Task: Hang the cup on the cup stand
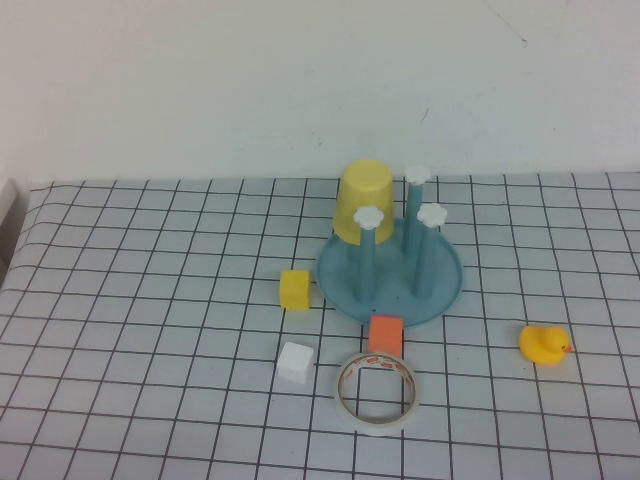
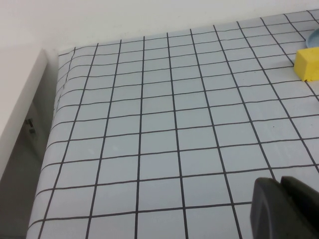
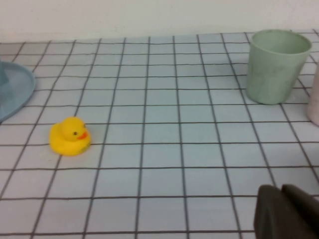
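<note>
Nearest the robot's edge of the bench (image 1: 120,330), a tape roll (image 1: 377,391) is lying flat, with a white cube (image 1: 295,361) just beside it and an orange cube (image 1: 385,334) touching the rim of the cup stand (image 1: 390,270); a yellow cube (image 1: 295,289) is sitting just off that rim toward the left edge, and a rubber duck (image 1: 543,345) is resting toward the right edge. Farther back, near the bench's far edge, the cup (image 1: 363,202) is sitting upside down over a rear post of the stand, its long axis upright and its mouth facing down, so the hanging appears already done. Neither arm is showing in the high view. The left gripper (image 2: 286,206) is hovering low over bare grid near the left edge, the yellow cube lying well ahead of it; the right gripper (image 3: 289,211) is hovering near the right edge, with the duck and a pale green cup (image 3: 276,66) ahead. Both are showing only a dark tip, with the fingers of each together. Each arm is well away from the cup, neither clearly nearer.
</note>
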